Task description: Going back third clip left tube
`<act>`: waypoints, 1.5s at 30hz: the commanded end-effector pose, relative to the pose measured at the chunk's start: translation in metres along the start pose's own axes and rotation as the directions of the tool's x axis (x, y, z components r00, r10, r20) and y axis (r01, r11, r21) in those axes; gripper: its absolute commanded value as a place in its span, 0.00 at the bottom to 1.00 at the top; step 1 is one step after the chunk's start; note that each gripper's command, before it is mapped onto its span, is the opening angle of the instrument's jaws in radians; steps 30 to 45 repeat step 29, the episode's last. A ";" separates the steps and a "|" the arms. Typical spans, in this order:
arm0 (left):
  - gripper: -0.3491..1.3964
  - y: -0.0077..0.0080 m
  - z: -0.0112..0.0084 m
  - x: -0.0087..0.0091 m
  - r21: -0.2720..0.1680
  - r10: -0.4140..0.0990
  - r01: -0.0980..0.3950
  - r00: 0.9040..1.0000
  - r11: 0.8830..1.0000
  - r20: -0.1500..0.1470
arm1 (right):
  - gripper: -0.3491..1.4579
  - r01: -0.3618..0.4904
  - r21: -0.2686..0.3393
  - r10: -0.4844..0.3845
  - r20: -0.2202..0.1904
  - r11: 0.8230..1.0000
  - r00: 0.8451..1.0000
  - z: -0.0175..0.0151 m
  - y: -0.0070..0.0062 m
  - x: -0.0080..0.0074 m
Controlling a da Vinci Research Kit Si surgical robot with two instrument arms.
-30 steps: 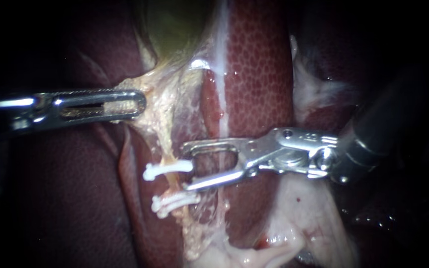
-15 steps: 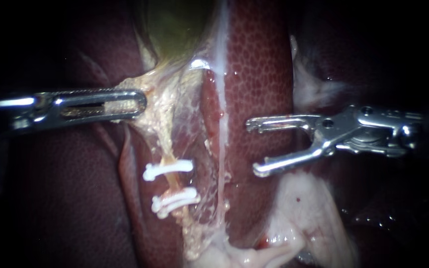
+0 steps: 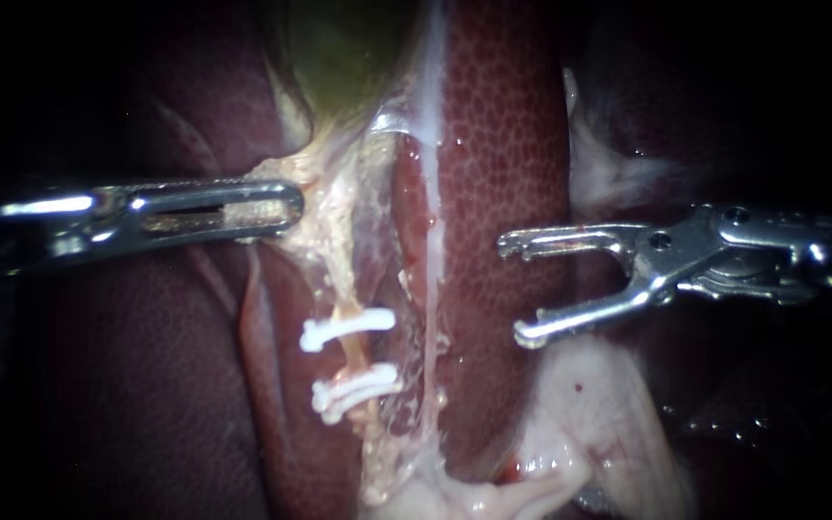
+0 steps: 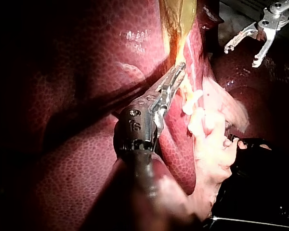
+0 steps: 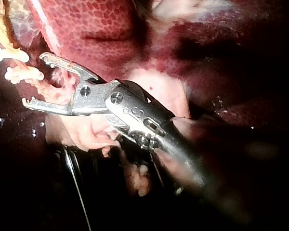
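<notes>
Left tool [image 3: 289, 205] pinching tissue [image 3: 327, 214], right tool [image 3: 514, 291] spread (clear of clips [image 3: 347, 329]), glistening liver [image 3: 503, 125].

This is looking like a surgical practice bench: a bare liver [image 3: 503, 144] and gallbladder [image 3: 339, 58] are lying on a dark surface [image 4: 260, 192], white clips [image 3: 347, 329] are sitting across a tube [image 3: 351, 356], and the left instrument [image 3: 281, 207] and right instrument [image 3: 520, 289] are hanging over them.

No text, label, brand, number or sign can be read on the liver [image 3: 503, 144], the gallbladder [image 3: 339, 48] or the clips [image 3: 349, 329].
</notes>
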 end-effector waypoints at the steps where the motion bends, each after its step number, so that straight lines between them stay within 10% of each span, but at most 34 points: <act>1: 0.00 0.0000 0.0003 0.0001 -0.002 0.001 -0.001 1.000 1.000 -0.003 | 0.52 0.000 0.000 0.000 0.000 1.000 1.000 0.0001 -0.0001 0.0000; 14: 0.00 0.0002 0.0040 0.0012 0.000 0.007 -0.007 1.000 1.000 -0.023 | 0.52 0.000 0.000 0.000 -0.001 1.000 1.000 0.0003 -0.0005 0.0003; 45: 0.00 0.0002 0.0042 0.0013 -0.002 0.007 -0.007 1.000 1.000 -0.025 | 0.52 0.006 0.000 -0.006 0.000 1.000 1.000 0.0004 -0.0007 0.0005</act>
